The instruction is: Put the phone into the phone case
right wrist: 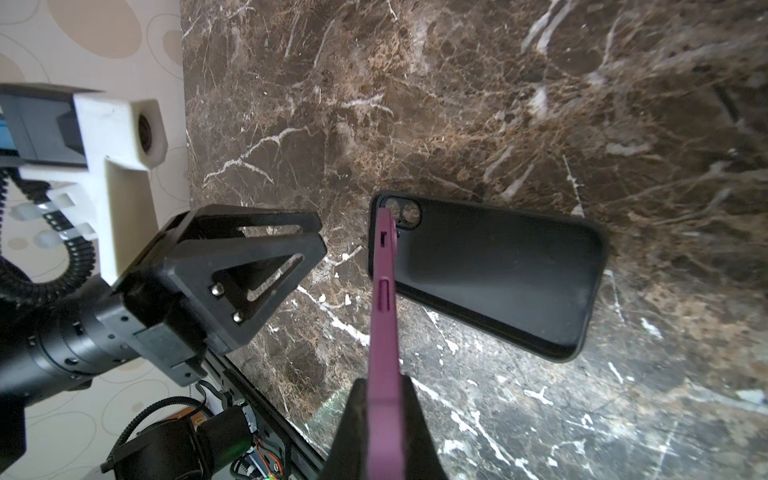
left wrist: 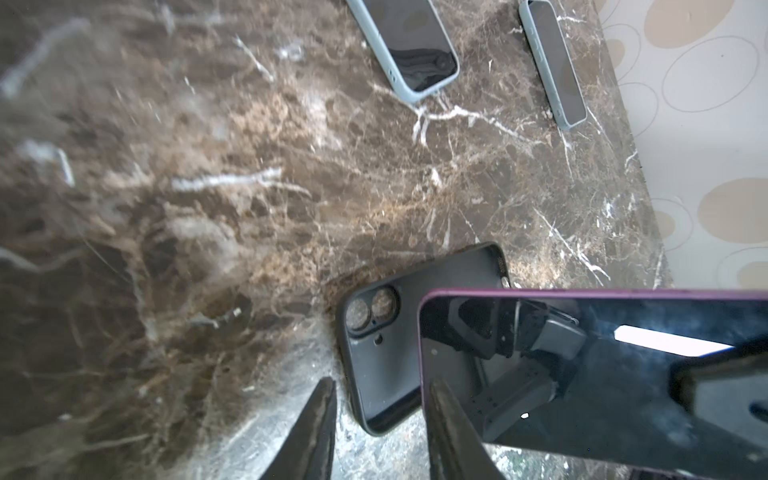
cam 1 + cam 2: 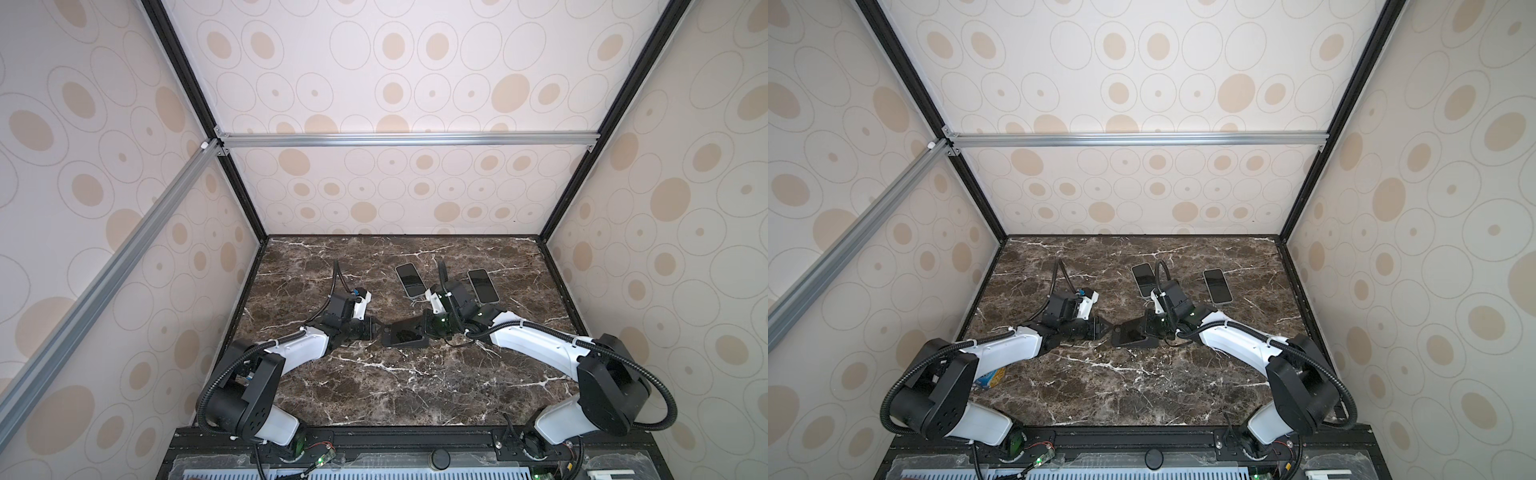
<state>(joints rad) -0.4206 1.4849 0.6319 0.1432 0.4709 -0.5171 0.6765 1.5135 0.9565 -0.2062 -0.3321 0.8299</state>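
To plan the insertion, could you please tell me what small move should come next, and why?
Probably lower the right gripper so the far end of the purple phone seats in the camera-cutout end of the black case. The phone hangs tilted over that end; the case lies empty, and the left gripper is open beside it.

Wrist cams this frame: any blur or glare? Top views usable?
Left wrist: marble table smeared away from the black phone case, which is sharp; the purple phone shows mirrored dark shapes and a white glare patch on its screen. Right wrist: phone edge and case crisp, marble softens farther off. In both top views: sharp, evenly lit.
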